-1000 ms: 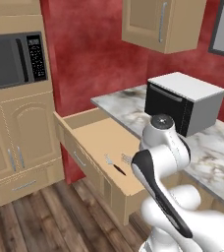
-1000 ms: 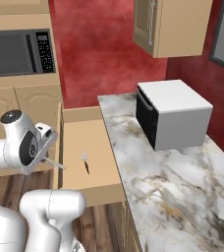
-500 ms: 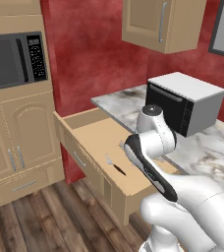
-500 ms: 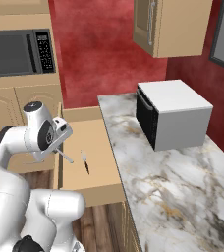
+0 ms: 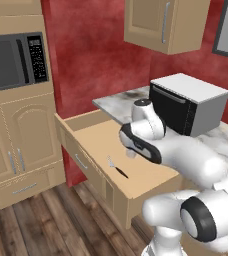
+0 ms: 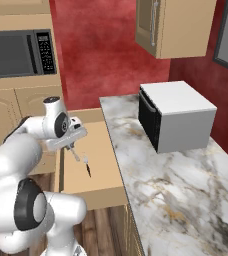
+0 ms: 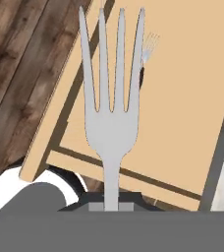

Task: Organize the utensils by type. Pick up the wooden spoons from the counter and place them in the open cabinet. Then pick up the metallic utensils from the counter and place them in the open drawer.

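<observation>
The gripper (image 6: 72,148) was clenched on a silver fork (image 7: 111,106), held above the open drawer (image 5: 136,180). One small utensil (image 6: 88,167) already lay inside. The bench (image 6: 181,195) carried no visible utensils; this fork remained to be released.

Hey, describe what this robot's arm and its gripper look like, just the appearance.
The arm is glossy white, built of fat rounded segments, with dark grey to black round caps and bands at the joints. No cables are visible. The gripper hangs from a white wrist block; its two fingers are small and dark.
</observation>
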### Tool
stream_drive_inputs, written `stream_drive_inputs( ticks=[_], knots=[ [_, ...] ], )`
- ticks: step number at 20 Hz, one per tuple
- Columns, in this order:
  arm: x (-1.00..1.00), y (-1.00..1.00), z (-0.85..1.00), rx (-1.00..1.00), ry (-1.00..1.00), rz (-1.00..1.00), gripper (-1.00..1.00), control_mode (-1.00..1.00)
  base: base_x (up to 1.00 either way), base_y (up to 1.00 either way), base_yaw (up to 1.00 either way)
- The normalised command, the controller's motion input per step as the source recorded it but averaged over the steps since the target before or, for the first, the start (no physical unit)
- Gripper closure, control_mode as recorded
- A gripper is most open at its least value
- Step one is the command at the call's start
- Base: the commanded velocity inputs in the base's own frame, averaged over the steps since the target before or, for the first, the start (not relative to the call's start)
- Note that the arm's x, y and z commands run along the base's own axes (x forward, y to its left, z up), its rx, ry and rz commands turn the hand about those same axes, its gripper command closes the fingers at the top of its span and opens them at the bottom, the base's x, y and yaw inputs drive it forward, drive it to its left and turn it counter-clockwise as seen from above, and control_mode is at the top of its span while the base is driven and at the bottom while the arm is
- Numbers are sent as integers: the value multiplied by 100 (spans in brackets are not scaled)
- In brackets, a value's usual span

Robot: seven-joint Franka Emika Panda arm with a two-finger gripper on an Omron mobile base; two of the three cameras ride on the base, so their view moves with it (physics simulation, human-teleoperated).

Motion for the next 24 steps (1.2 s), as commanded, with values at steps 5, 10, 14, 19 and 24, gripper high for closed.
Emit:
stream_drive_inputs(
  ticks=[5,10,14,19,24],
  knots=[
    [64,-2,-40,9,0,-18,100,-100,0,0,0],
    [45,-9,-49,1,-1,-6,100,-100,0,0,0],
    [25,0,-57,-8,-12,-9,100,-100,0,0,0],
    [30,0,-42,-2,-12,-16,100,-100,0,0,0],
    [41,-1,-32,6,-2,-28,100,-100,0,0,0]
  ],
)
